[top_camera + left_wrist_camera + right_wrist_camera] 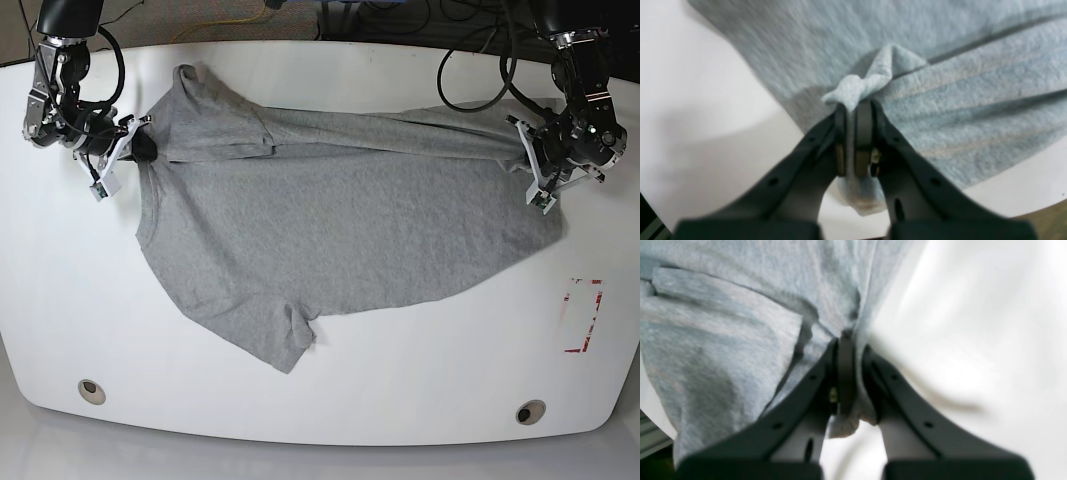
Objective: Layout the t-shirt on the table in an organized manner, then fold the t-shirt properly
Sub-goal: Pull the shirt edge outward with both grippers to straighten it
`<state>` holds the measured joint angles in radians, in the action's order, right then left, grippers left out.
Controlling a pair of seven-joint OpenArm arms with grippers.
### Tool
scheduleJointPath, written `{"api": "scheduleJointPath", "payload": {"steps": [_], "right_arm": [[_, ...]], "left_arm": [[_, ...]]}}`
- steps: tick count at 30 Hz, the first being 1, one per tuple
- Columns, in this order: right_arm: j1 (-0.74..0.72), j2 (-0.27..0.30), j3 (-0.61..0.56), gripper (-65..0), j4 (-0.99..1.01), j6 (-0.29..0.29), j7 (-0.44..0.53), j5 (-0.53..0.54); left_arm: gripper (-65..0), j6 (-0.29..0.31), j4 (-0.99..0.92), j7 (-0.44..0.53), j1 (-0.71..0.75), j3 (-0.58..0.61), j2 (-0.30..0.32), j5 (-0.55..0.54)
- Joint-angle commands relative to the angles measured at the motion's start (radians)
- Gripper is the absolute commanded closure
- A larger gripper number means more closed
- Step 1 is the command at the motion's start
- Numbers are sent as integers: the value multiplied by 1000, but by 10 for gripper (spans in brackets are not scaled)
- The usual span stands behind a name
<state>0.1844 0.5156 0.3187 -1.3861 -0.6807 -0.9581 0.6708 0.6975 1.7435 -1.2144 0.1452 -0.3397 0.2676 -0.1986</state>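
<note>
The grey t-shirt point(330, 225) lies spread across the white table point(330, 400), plain side up, its neck end at the left and its hem at the right, with a fold along the far edge. My left gripper point(522, 150) at the right is shut on a pinch of the t-shirt point(940, 110); cloth bunches between its fingers point(864, 126). My right gripper point(145, 150) at the left is shut on the shirt's edge near the shoulder. In the right wrist view the t-shirt point(723, 340) runs up from the black fingers point(845, 366). One sleeve point(275, 340) points to the near edge.
Two round metal grommet holes point(91, 390) point(529, 411) sit near the table's front edge. A small red-outlined rectangle mark point(584, 314) lies at the right. Black cables point(470, 60) trail behind the far edge of the table.
</note>
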Motion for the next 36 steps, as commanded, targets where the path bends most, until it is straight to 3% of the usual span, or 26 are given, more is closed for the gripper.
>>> {"api": "scheduleJointPath", "payload": {"steps": [1, 6, 8, 13, 16, 20, 23, 28, 36], "right_arm": [[8, 18, 3, -2, 4, 20, -62, -79], [8, 16, 3, -10, 4, 20, -60, -79], [8, 16, 6, -51, 1, 22, -60, -78], [10, 18, 35, -235, -49, 25, -58, -72], [19, 11, 107, -379, -109, 26, -65, -72], [37, -1, 161, -498, -164, 26, -101, -72], [43, -12, 202, -520, -235, 20, -141, -72], [71, -78, 268, -518, -398, 19, -238, -59], [137, -151, 291, -518, -569, 17, -272, 100]], "left_arm": [[0, 1, 17, 3, -15, -8, 17, 4], [0, 1, 17, 3, -29, -8, 19, 4], [0, 1, 17, 3, -31, -8, 19, 4], [0, 1, 17, 3, -32, -6, 19, 4], [0, 1, 17, 3, -29, -5, 19, 4], [0, 1, 17, 3, -29, -5, 19, 4], [0, 1, 17, 3, -29, -5, 19, 4], [0, 1, 17, 3, -28, -5, 19, 4], [0, 1, 19, 3, -28, -6, 19, 4]]}}
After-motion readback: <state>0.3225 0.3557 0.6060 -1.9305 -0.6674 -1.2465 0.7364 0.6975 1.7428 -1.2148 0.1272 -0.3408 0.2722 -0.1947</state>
